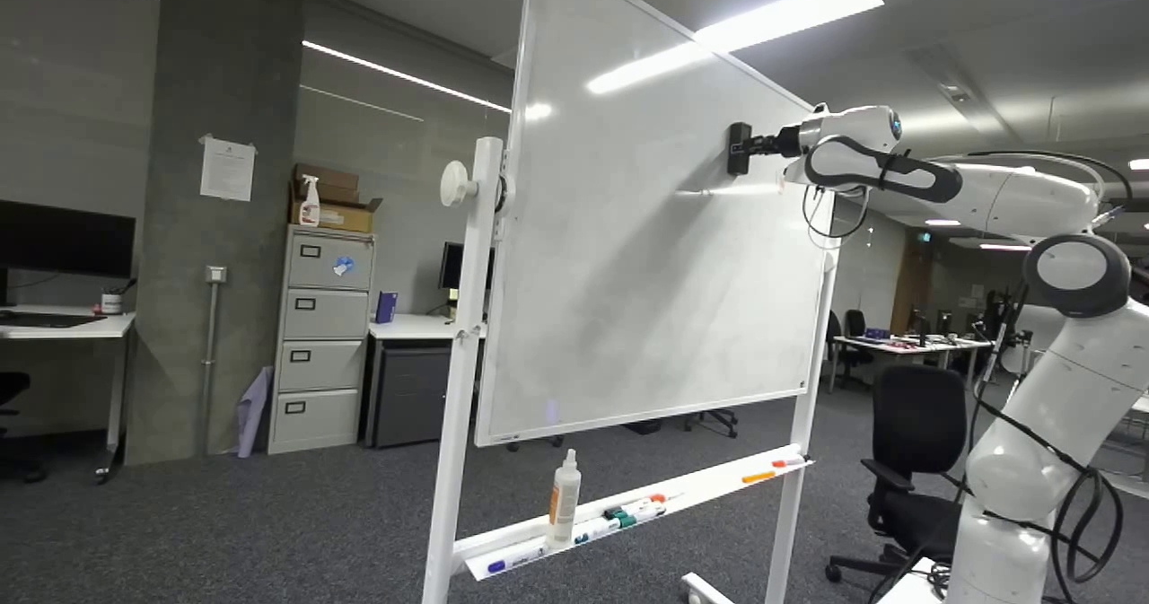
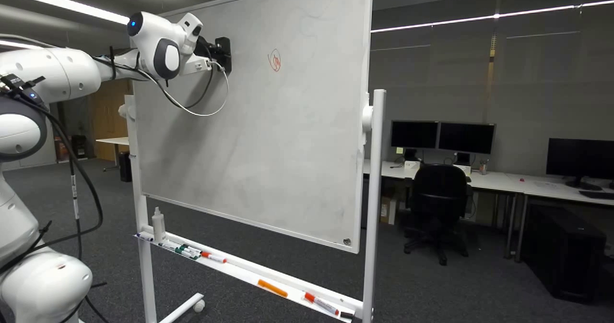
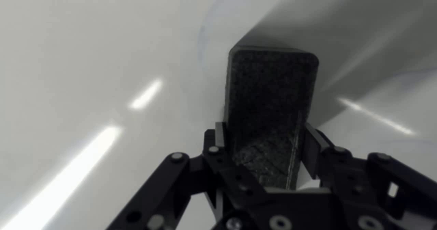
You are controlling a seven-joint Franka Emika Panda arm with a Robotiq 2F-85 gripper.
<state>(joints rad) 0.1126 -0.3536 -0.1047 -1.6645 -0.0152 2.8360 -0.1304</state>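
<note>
- Pincer [image 3: 266, 144]: clenched on the black eraser block [image 3: 271, 93], clasping its two long sides; grip judged firm.
- Block: held at the upper half of the whiteboard [image 2: 297, 169], visible in both exterior views; whether its far face presses on the whiteboard or stands just off it cannot be told.
- Stage of the work, by judgement: block in grasp and positioned at the whiteboard, whose surface bears mostly pale smudging. Left on the whiteboard's upper half: a red scribble [image 2: 275, 60], near the block but apart from it, at roughly its height. Faint blue traces [image 3: 202, 35] lie beside the block in the wrist view.
- Pen tray [image 2: 242, 271]: open ledge below the whiteboard, parted from its lower edge by a gap. Contents, from one end of the whiteboard to the opposite: blue marker [image 1: 516, 557]; white bottle [image 1: 564, 501], upright, fill level not discernible; green markers [image 2: 187, 251]; red marker [image 2: 213, 257]; orange marker [image 2: 272, 288]; red-capped marker [image 2: 321, 304].
- Cardboard box [image 1: 346, 218]: well apart from the whiteboard, atop a filing cabinet [image 1: 320, 344]; interior hidden. Spray bottle [image 1: 310, 202] upright beside it. Cabinet drawers closed, contents unseen.
- Pen cup [image 1: 111, 303]: on a desk [image 1: 108, 327] farther from the whiteboard than the cabinet in an exterior view; dark pens apparently project from it, too small to count.
</note>
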